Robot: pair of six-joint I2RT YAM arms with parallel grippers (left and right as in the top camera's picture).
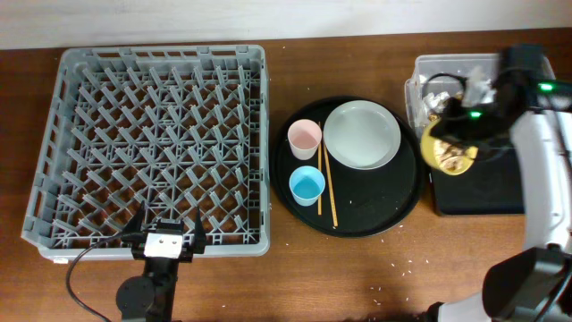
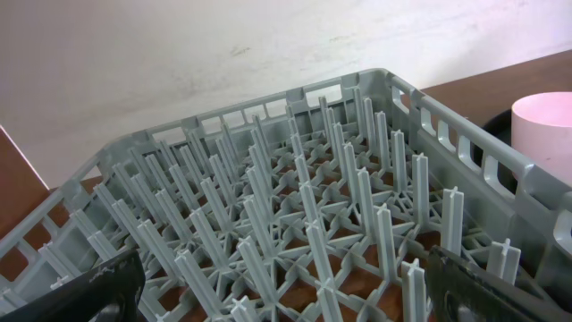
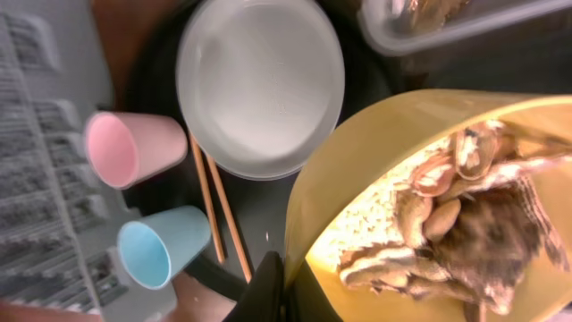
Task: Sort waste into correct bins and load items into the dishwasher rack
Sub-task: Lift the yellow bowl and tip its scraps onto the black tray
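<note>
My right gripper (image 3: pixel 284 288) is shut on the rim of the yellow bowl (image 3: pixel 357 179), which is tilted and holds beige-brown food scraps (image 3: pixel 465 224). In the overhead view the right gripper (image 1: pixel 460 125) holds the bowl (image 1: pixel 445 154) at the edge of the shallow black tray (image 1: pixel 483 192), just in front of the clear tub (image 1: pixel 447 67). The white plate (image 1: pixel 362 134), pink cup (image 1: pixel 304 137), light-blue cup (image 1: pixel 307 185) and chopsticks (image 1: pixel 327 188) lie on the round black tray (image 1: pixel 357 219). My left gripper (image 1: pixel 165 237) is open and empty at the grey rack's (image 1: pixel 152 143) front edge.
The clear tub holds crumpled white paper and something shiny. The left wrist view shows the rack's pegs (image 2: pixel 295 206) between my left fingers (image 2: pixel 286 300), with the pink cup (image 2: pixel 545 134) beyond its right wall.
</note>
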